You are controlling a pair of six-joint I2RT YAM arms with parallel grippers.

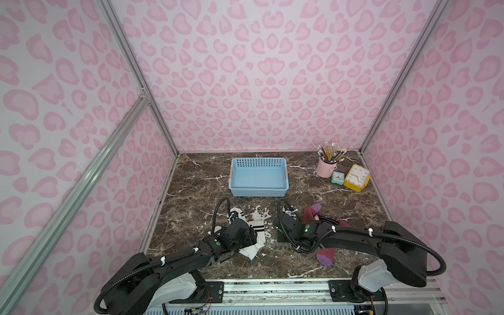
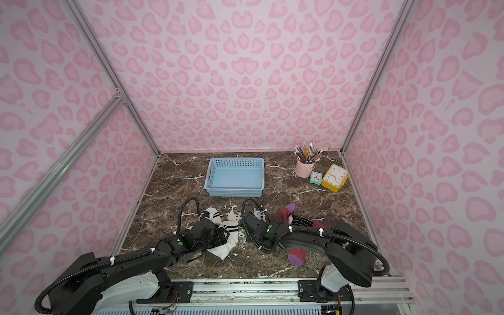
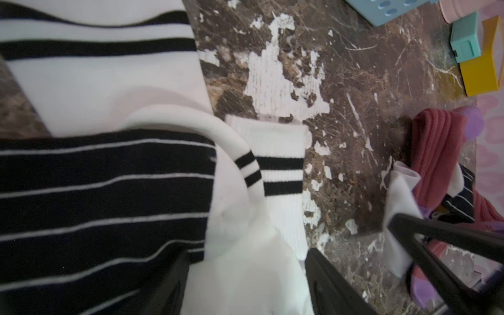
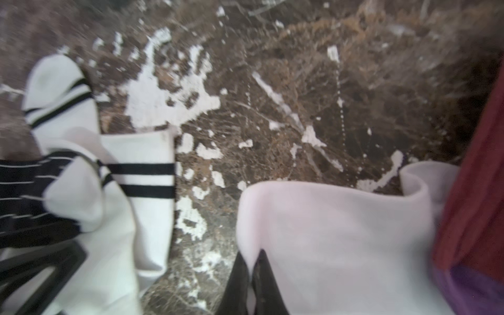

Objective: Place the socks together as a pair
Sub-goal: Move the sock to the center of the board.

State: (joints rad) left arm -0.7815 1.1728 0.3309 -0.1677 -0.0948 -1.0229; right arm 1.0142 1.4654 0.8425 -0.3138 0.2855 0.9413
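Observation:
Two white socks with two black bands lie bunched left of centre; one lies flat. My left gripper is open, jaws straddling the other white sock, beside a black sock with thin white stripes. My right gripper is shut on the edge of a third white sock. Maroon ribbed socks with purple toes lie right of it, one farther back and one near the front. A second black striped sock shows behind the right arm.
A light blue basket stands at the back middle. A pink pencil cup, a small teal clock and a yellow clock stand at the back right. Pink patterned walls close in three sides.

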